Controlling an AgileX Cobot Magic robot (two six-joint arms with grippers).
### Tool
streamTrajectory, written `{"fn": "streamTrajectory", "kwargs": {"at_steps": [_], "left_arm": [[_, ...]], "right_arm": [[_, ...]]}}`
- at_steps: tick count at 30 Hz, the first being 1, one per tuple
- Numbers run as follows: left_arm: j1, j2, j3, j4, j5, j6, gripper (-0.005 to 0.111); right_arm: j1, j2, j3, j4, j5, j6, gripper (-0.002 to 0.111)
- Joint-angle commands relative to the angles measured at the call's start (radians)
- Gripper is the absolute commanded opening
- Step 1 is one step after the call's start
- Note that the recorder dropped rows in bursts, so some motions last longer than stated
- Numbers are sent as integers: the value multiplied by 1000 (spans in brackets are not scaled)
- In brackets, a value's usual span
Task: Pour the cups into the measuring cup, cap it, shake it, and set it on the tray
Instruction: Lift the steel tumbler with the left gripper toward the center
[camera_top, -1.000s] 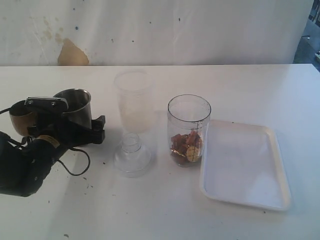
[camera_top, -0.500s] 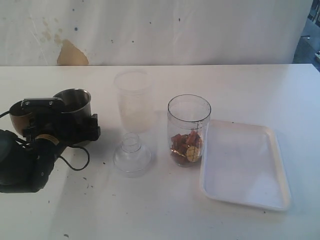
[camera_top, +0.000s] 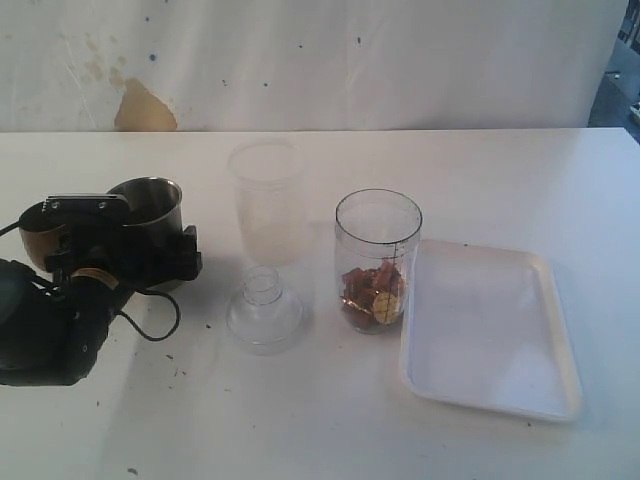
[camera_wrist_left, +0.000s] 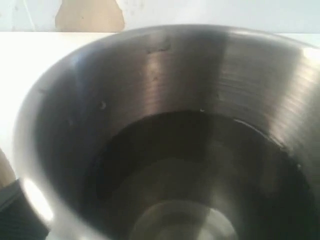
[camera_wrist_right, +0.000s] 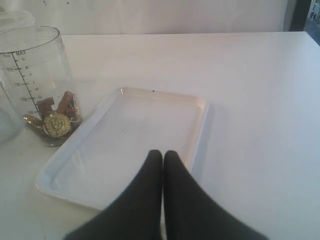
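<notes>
The exterior view shows two cups side by side at the left, one steel tumbler (camera_top: 150, 205) and one wooden cup (camera_top: 36, 240). The left gripper (camera_top: 130, 258) stands wide around the tumbler. One frosted cup (camera_top: 268, 200), one clear domed lid (camera_top: 263, 312) and one measuring cup (camera_top: 378, 250) stand mid-table. The measuring cup is just beside one tray (camera_top: 490, 330).

In the left wrist view, the tumbler's inside fills the picture, with one black finger pad (camera_wrist_left: 15, 215) outside its wall.

In the right wrist view, the right gripper (camera_wrist_right: 162, 162) is pressed together and empty over the tray. The measuring cup holds brown pieces and one gold disc.

Clear plastic measuring cup (camera_top: 378, 262) is hemmed between flat white tray (camera_top: 490, 330) and frosted tapered cup (camera_top: 267, 200); reachable from above.
</notes>
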Motion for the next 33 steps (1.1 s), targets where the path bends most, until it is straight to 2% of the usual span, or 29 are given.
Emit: {"fn": "streamTrajectory", "kwargs": {"at_steps": [1, 5, 8, 10, 14, 15, 25, 33], "left_arm": [[5, -1, -3, 33, -17, -1, 105], [5, -1, -3, 33, -17, -1, 104], [5, -1, -3, 22, -22, -1, 92], [5, -1, -3, 22, -22, -1, 67], [5, -1, -3, 25, -28, -6, 6], [5, -1, -3, 25, -26, 2, 1], [5, -17, -3, 64, -79, 2, 1], [5, -186, -3, 172, -75, 4, 0]], "right_arm": [[-2, -4, 5, 0, -1, 5, 0], [-2, -4, 5, 0, -1, 5, 0], [-2, -4, 5, 0, -1, 5, 0], [-2, -4, 5, 0, -1, 5, 0], [-2, -4, 5, 0, -1, 5, 0], [-2, -4, 5, 0, -1, 5, 0], [-2, -4, 5, 0, -1, 5, 0], [-2, -4, 5, 0, -1, 5, 0]]}}
